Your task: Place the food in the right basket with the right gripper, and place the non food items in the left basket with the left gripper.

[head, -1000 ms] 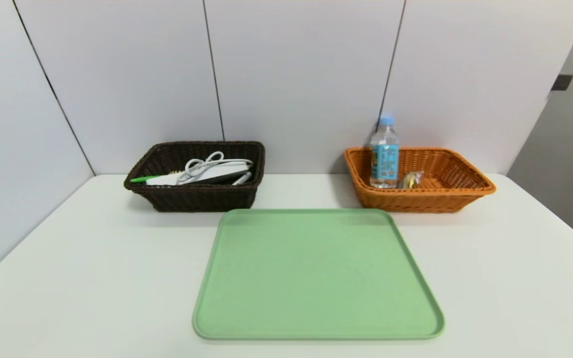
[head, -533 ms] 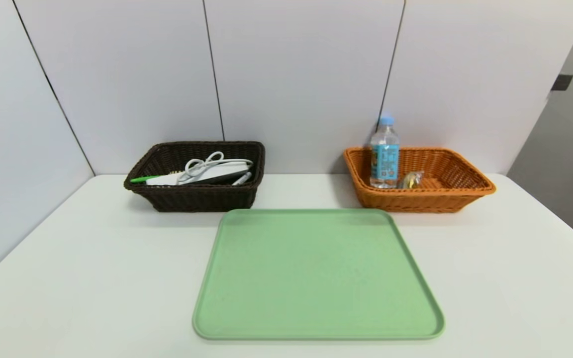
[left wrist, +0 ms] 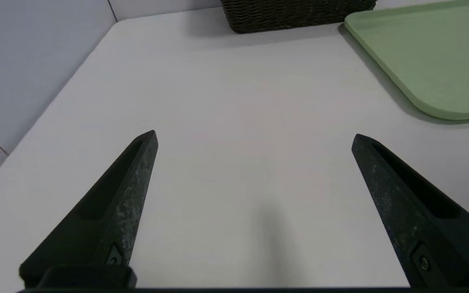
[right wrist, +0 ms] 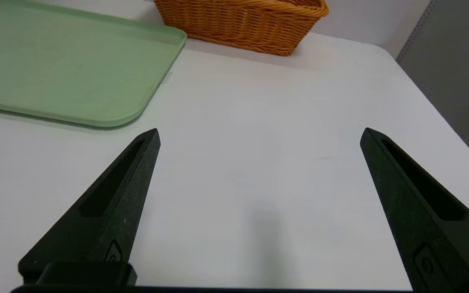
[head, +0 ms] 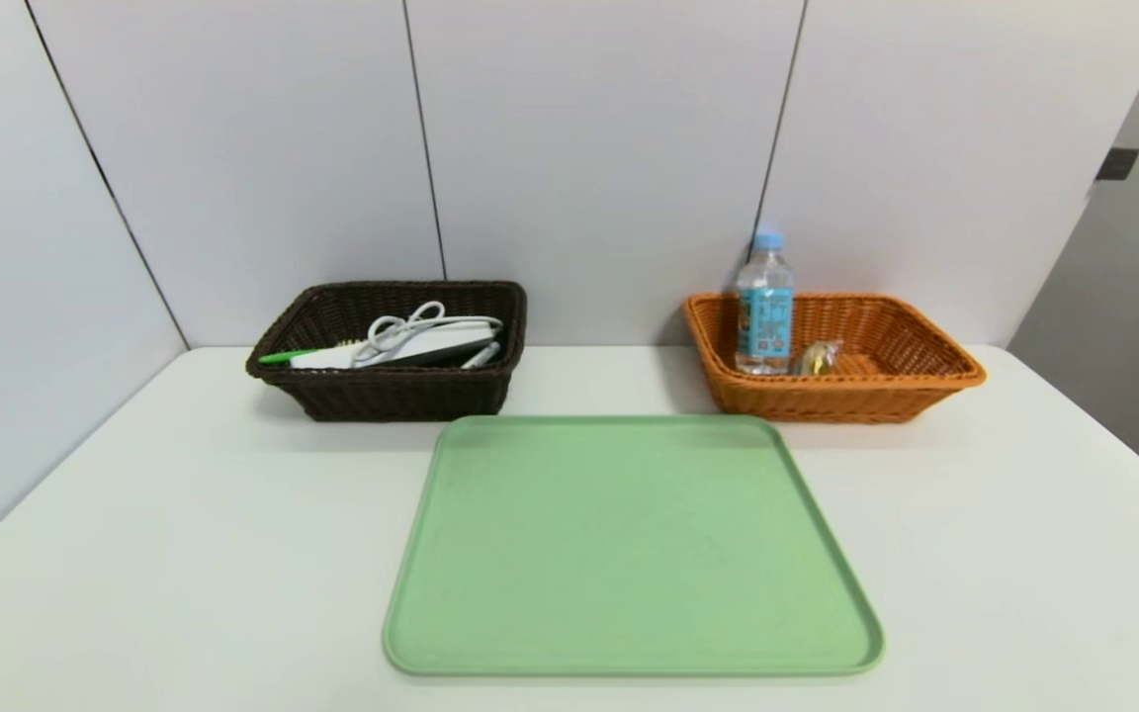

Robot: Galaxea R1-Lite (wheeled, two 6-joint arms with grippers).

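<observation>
Unchanged: bottle (head: 765, 316) in right basket (head: 846, 403), power strip (head: 411, 346) in left basket (head: 401, 396); sorting apparently complete; both grippers' fingers (left wrist: 136, 191) spread over bench (head: 184, 554), left one still moving.

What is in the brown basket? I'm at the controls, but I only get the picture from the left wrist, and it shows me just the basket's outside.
Observer: The head view shows a white power strip with its cord coiled on top, inside the brown basket.
Operator: And where is the bottle?
Observer: It stands upright in the orange basket; the bottle has a blue cap.
Operator: My pincer is open over bare table. What about the other one?
Observer: The right pincer is open too, over the table, with nothing between its tips.
</observation>
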